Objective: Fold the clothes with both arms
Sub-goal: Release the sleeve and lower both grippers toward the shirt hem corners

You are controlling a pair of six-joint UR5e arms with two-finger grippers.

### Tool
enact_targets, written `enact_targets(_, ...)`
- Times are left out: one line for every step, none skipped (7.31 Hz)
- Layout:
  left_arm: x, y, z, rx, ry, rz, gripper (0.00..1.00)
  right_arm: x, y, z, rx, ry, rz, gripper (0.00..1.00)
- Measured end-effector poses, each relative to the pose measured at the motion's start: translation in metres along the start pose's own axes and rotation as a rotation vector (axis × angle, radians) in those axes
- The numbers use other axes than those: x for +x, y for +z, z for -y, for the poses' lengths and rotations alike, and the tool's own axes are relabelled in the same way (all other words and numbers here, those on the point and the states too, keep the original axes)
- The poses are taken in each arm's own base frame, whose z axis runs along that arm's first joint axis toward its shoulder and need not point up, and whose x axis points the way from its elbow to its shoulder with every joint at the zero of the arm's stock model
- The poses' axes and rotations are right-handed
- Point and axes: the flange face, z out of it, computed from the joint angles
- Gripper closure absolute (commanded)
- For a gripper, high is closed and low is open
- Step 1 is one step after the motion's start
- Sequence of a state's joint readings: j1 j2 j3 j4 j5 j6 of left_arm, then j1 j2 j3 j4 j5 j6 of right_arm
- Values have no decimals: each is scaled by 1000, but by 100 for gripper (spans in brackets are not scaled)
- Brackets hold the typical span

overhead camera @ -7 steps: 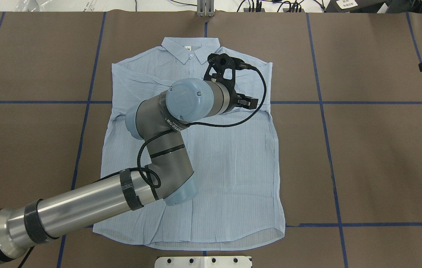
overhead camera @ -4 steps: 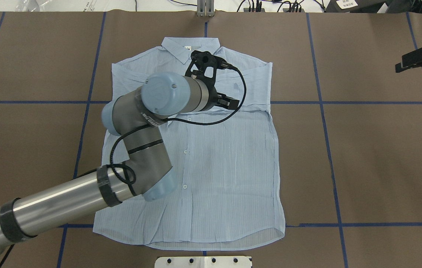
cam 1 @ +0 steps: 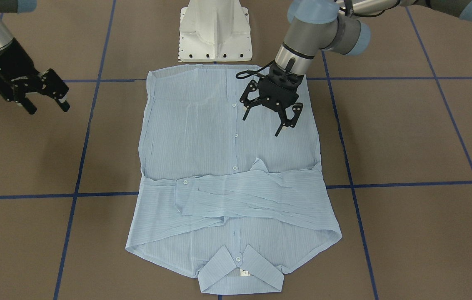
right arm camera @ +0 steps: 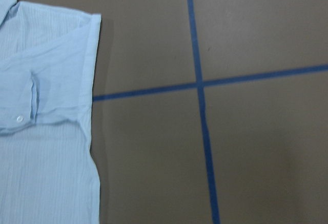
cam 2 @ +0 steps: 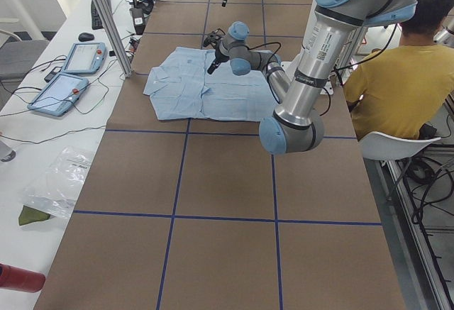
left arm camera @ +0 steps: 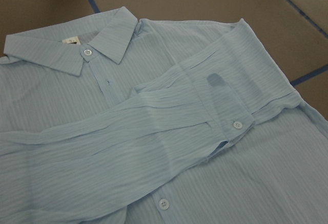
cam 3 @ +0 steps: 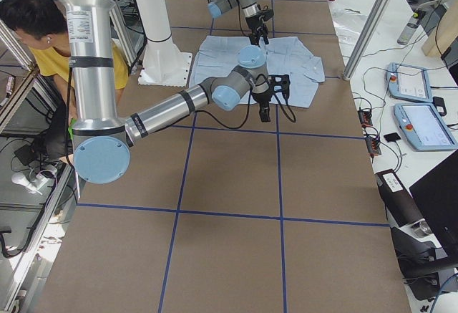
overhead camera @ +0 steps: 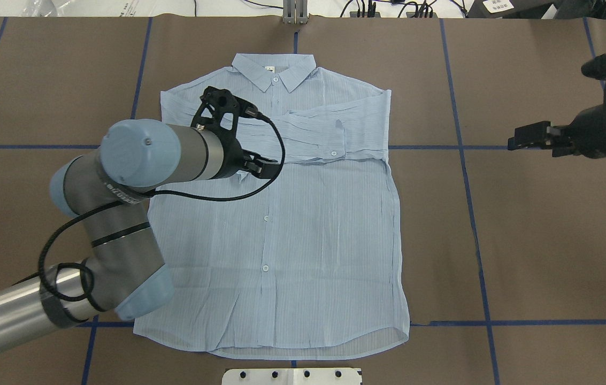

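A: Question one: where is the thin, pale blue, finely striped button-up shirt (overhead camera: 324,240)?

B: It lies flat, front up, in the middle of the brown table cover (overhead camera: 522,240) with blue tape lines. The collar is on the side far from the robot and the sleeves are folded across the chest.

A: And the grippers?

B: The black two-finger left gripper (cam 1: 263,125) hangs above the shirt — fingers spread wide, holding nothing. The right gripper (cam 1: 48,109) is well apart from the cloth — fingers apart too, empty.
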State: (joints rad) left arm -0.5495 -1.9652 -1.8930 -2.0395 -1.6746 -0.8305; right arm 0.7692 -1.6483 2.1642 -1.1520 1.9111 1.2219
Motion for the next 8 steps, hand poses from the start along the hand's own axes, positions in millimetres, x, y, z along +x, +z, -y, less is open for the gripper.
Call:
enact_targets(-25,-23,-32,-36,-45,4,0,-19,9,-43,-3,17,-5,0)
enact_targets(-40,-38,-64,-73,-105,10,0,-33,16,-84,-7,31,-10,0)
enact_targets(-43,-43,-96,-123,-169,16,0,-41,23,-124,-7,46,-25,0)
enact_targets(-38,-40,-128,-168,-238,29,0,-43,31,-157,5,55,-42,0)
enact_targets(-30,-34,-159,-204,-293,50,2,-47,37,-181,21,52,-48,0)
enact_targets(-24,-29,-187,-235,-328,72,12,-49,40,-197,29,47,-46,0)
enact_targets(-22,-27,-207,-259,-347,94,21,-51,41,-206,34,41,-44,0)
enact_targets(-23,-26,-223,-277,-360,114,26,-52,42,-210,36,38,-42,0)
